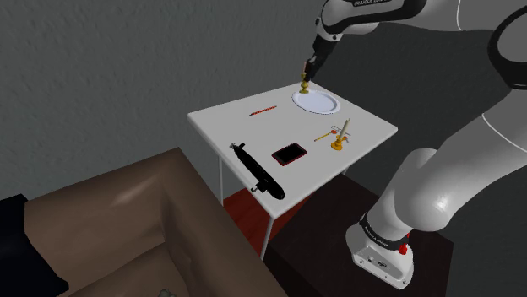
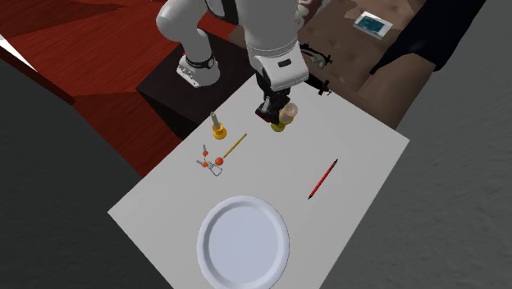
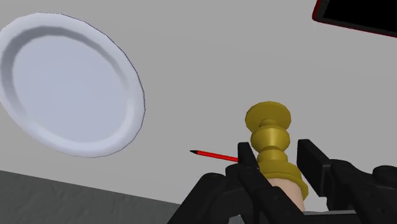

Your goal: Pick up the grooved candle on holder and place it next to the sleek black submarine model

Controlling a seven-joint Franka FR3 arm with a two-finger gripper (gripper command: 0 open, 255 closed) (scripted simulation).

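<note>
My gripper (image 1: 309,69) is shut on the pale candle (image 3: 287,188), and its gold turned holder (image 3: 270,136) points away from the fingers (image 3: 252,170). The candle on its holder (image 1: 304,84) hangs over the white table (image 1: 363,126), close to the white plate (image 1: 315,102). In the second exterior view the gripper (image 2: 275,112) and the gold holder (image 2: 285,120) sit over the table's far part. The black submarine model (image 1: 258,173) lies along the table edge nearest the sofa, well away from the gripper.
A second gold candle holder (image 1: 338,140) and a yellow pencil (image 2: 234,146) lie near the stand side. A red pen (image 1: 263,110), a red-framed black slab (image 1: 289,153) and the plate (image 2: 243,242) are also on the table. A brown sofa (image 1: 110,228) stands beyond the submarine.
</note>
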